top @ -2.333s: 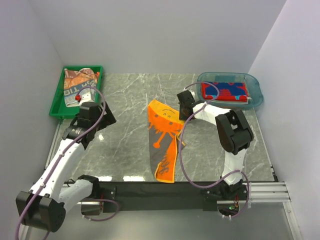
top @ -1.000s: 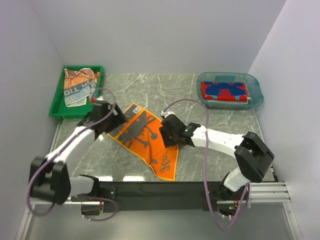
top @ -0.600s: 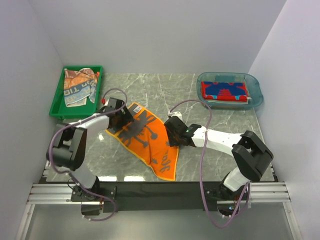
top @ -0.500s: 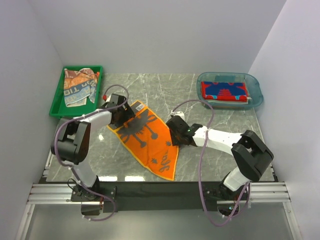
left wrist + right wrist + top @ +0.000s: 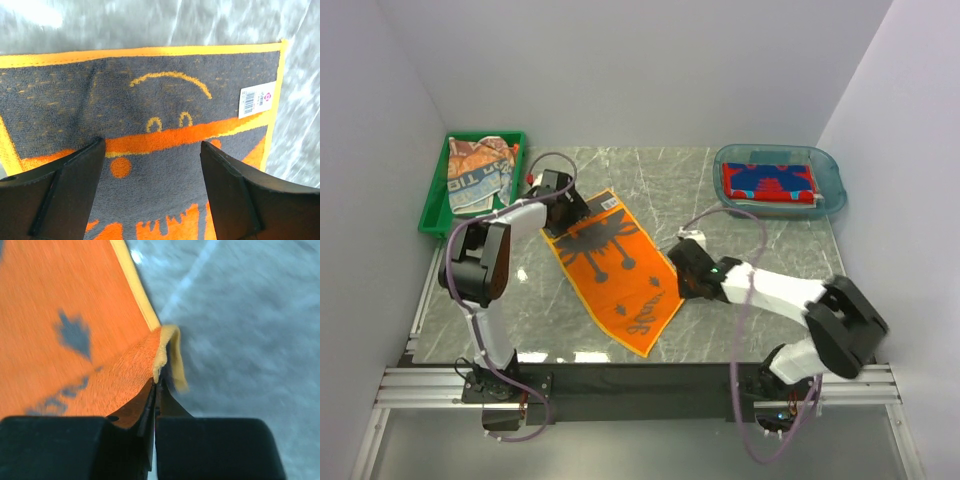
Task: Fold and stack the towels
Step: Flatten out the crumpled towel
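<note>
Orange towel [image 5: 616, 268]: spread flat at the centre of the marble surface [image 5: 760, 245], one corner toward the near edge; laid open, I judge, ready for folding.
Left fingers [image 5: 563, 206]: spread wide over the towel's far-left grey end with nothing between them (the wrist view shows the cloth lying flat below), probably poised to take that end.
Right fingers [image 5: 684, 281]: pressed together on the towel's right edge, pinching up a small ridge of hem, likely to keep it taut.
Other towels: crumpled bundle [image 5: 476, 172] in the green tray [image 5: 433, 212]; red towel [image 5: 767, 181] in the blue tub [image 5: 832, 196].
</note>
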Tool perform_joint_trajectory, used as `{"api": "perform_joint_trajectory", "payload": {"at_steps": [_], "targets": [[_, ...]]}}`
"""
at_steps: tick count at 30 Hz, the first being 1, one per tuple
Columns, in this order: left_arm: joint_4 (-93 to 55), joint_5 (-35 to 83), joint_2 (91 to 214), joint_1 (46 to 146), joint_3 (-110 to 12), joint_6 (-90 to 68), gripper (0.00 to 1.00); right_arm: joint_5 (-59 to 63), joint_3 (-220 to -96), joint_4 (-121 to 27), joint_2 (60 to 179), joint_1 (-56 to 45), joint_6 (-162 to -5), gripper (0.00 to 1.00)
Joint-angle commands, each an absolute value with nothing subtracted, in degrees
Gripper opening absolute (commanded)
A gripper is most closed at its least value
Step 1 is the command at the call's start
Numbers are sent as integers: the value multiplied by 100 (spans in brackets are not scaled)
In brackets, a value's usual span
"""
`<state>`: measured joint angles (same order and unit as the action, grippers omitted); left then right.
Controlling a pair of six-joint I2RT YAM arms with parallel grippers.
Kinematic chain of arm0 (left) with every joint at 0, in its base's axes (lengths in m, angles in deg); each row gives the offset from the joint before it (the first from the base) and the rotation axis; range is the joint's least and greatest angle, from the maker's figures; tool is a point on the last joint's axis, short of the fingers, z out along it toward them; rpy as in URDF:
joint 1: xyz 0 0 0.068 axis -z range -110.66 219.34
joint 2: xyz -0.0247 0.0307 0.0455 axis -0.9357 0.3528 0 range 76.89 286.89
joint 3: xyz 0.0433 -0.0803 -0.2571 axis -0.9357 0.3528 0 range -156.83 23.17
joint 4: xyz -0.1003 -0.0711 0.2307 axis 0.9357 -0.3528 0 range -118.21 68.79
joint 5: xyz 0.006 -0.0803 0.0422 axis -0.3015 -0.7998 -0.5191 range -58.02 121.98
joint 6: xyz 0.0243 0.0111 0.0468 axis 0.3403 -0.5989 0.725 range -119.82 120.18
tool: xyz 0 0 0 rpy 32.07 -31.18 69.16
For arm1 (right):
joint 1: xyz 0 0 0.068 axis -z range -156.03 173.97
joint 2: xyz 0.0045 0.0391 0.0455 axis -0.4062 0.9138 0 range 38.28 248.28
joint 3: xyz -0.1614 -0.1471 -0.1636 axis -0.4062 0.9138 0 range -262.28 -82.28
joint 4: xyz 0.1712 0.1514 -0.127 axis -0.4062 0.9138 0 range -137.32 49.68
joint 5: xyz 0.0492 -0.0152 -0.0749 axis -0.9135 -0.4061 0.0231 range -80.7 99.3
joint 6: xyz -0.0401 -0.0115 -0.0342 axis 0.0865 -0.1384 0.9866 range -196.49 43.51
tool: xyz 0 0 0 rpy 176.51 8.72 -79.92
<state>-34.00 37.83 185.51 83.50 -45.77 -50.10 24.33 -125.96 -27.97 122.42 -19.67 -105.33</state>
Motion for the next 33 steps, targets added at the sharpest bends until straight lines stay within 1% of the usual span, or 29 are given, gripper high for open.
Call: {"api": "perform_joint_trajectory", "payload": {"at_steps": [1, 4, 6, 7, 8, 9, 10, 11, 12, 13, 14, 16, 18, 20, 21, 22, 24, 26, 28, 29, 31, 33], "targets": [[-3834, 3752, 19104, 8026, -5089, -4947, 84, 2565, -12273, -2300, 10996, -1936, -10900, 0], [-3948, 3550, 19482, 7823, -5651, -4983, 84, 2205, -11817, -2070, 10352, -1962, -11189, 0], [-4045, 3497, 19676, 7778, -5978, -4965, 84, 1906, -11569, -1877, 9719, -1962, -11339, 0], [-4098, 3480, 19878, 7769, -6310, -4956, 84, 1827, -11351, -1824, 9525, -1971, -11479, 1], [-4168, 3445, 19958, 7761, -6470, -4887, 84, 1731, -11253, -1780, 9158, -1989, -11524, 4], [-4186, 3401, 20037, 7769, -6611, -4851, 85, 1556, -11165, -1753, 9006, -1989, -11568, 11], [-4177, 3252, 20142, 7769, -6847, -4816, 86, 1467, -11042, -1709, 8866, -1998, -11638, 28], [-4160, 3242, 20169, 7769, -6945, -4729, 89, 1379, -10997, -1639, 8647, -1998, -11656, 35], [-4134, 3120, 20187, 7769, -7025, -4658, 91, 1256, -10988, -1613, 8575, -2006, -11657, 41], [-4151, 3041, 20161, 7778, -7173, -4597, 93, 1229, -11014, -1586, 8505, -2015, -11604, 51], [-4238, 3031, 20117, 7796, -7236, -4474, 96, 1264, -11067, -1482, 8452, -2015, -11560, 54], [-4300, 3048, 19846, 7857, -7228, -4350, 99, 1656, -11390, -1376, 8504, -2015, -11333, 61], [-4353, 3145, 19538, 7936, -7070, -4210, 99, 1931, -11681, -1304, 8766, -1998, -11148, 62], [-4371, 3181, 18950, 8103, -6649, -4174, 98, 2011, -12147, -1566, 9204, -1998, -10805, 61], [-4371, 3389, 18722, 8164, -6456, -4209, 98, 1994, -12305, -1699, 9398, -1954, -10717, 60], [-4371, 3444, 18250, 8322, -6002, -4253, 97, 1976, -12576, -1839, 9592, -1901, -10551, 57], [-4327, 3610, 17773, 8542, -5525, -4394, 92, 1757, -12832, -2218, 10233, -1796, -10392, 51], [-4380, 3734, 17166, 9007, -4866, -4464, 88, 1607, -13202, -2455, 10820, -1620, -10224, 48], [-4414, 3690, 16727, 9471, -4287, -4508, 84, 1546, -13386, -2614, 11122, -1471, -10128, 42], [-4449, 3682, 16594, 9640, -4083, -4569, 82, 1476, -13422, -2736, 11375, -1305, -10101, 42], [-4484, 3646, 16322, 10122, -3548, -4587, 79, 1247, -13449, -2938, 11631, -1172, -10092, 42], [-4564, 3629, 16233, 10370, -3239, -4622, 77, 1133, -13405, -3062, 11764, -1057, -10101, 42]]}}
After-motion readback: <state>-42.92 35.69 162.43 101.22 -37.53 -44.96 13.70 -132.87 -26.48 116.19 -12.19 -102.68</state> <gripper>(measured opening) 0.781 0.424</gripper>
